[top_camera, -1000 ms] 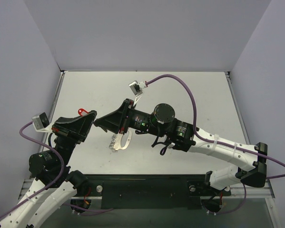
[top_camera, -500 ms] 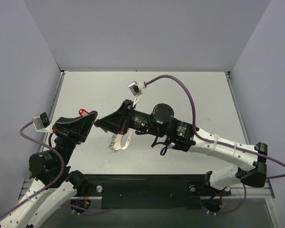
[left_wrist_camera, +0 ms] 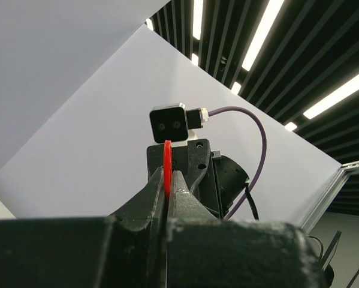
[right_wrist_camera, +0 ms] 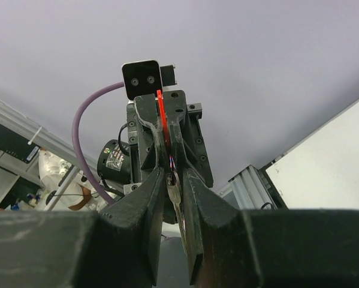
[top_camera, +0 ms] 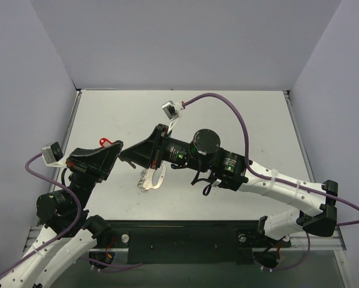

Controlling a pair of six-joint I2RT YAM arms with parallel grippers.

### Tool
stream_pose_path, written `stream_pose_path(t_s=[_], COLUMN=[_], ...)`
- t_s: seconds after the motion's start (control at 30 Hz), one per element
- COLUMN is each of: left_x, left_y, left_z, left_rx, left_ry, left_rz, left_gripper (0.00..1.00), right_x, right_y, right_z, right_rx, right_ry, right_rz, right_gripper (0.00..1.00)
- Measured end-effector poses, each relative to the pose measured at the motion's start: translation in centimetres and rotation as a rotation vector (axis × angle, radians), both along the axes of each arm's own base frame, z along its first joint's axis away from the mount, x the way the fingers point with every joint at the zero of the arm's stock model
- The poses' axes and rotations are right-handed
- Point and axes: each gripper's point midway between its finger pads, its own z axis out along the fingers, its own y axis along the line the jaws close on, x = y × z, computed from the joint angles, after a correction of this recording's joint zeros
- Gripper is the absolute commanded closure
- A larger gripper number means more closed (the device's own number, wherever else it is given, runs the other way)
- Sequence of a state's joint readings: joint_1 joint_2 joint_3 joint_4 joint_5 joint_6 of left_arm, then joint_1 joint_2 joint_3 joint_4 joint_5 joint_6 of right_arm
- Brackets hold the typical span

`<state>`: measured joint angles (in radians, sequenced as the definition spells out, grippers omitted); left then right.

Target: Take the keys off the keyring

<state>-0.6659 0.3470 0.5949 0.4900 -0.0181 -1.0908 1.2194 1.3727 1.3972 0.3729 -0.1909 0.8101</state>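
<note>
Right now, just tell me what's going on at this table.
The two arms meet tip to tip above the table. The left gripper is shut on the red-headed key; the right gripper is closing on what looks like the keyring. A pale bundle sits below them, hanging or lying, I cannot tell. Whether the key has come free is not visible.

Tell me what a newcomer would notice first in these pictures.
Two grippers stand nose to nose over the left half of the table. The left gripper pinches a red key, which shows as a bright red sliver in both wrist views. The right gripper faces it with a grey metal piece between its fingers, and a pale bundle shows just below it in the top view.
</note>
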Motion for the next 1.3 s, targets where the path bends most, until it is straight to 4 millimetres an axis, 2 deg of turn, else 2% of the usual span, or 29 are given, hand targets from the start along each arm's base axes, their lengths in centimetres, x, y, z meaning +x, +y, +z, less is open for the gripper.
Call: stream_pose_path(t_s=[0.4,0.53,0.6,0.67,0.7,0.77,0.8,0.93,1.03,1.2,1.3], left_x=[0.1,0.2,0.2,0.1,0.1,0.3,0.4,1.1,1.3,0.9,0.6], left_y=[0.0,-0.1,-0.1,-0.1,-0.1,-0.2,-0.3,-0.6,-0.3,0.4,0.8], left_z=[-0.1,-0.1,-0.1,-0.1,-0.1,-0.3,-0.5,-1.5,-1.8,-2.3,-3.0], left_rx=[0.002,0.002,0.003,0.004,0.005,0.016,0.023,0.069,0.104,0.191,0.283], left_ry=[0.004,0.004,0.004,0.003,0.002,0.007,0.02,0.081,0.111,0.12,0.112], left_rz=[0.003,0.003,0.003,0.002,0.002,0.009,0.007,0.018,0.044,0.1,0.143], left_gripper=[1.0,1.0,1.0,0.82,0.59,0.2,0.14,0.13,0.13,0.13,0.15], right_x=[0.0,-0.1,-0.1,-0.1,-0.2,-0.2,-0.2,0.1,0.3,1.3,2.5], right_y=[0.4,0.4,0.4,0.4,0.4,0.4,0.4,0.2,-0.7,-3.8,-6.6], right_z=[-0.3,-0.3,-0.3,-0.3,-0.3,-0.3,-0.4,-1.5,-2.9,-4.4,-4.6], right_rx=[-0.019,-0.02,-0.019,-0.018,-0.018,-0.019,-0.022,-0.065,-0.114,-0.183,-0.21], right_ry=[0.003,0.003,0.003,0.005,0.005,0.004,0.005,0.008,0.008,0.003,-0.007], right_rz=[0.011,0.012,0.015,0.016,0.017,0.019,0.018,0.002,-0.02,-0.071,-0.119], right_gripper=[0.91,0.99,1.0,1.0,1.0,1.0,1.0,1.0,1.0,1.0,1.0])
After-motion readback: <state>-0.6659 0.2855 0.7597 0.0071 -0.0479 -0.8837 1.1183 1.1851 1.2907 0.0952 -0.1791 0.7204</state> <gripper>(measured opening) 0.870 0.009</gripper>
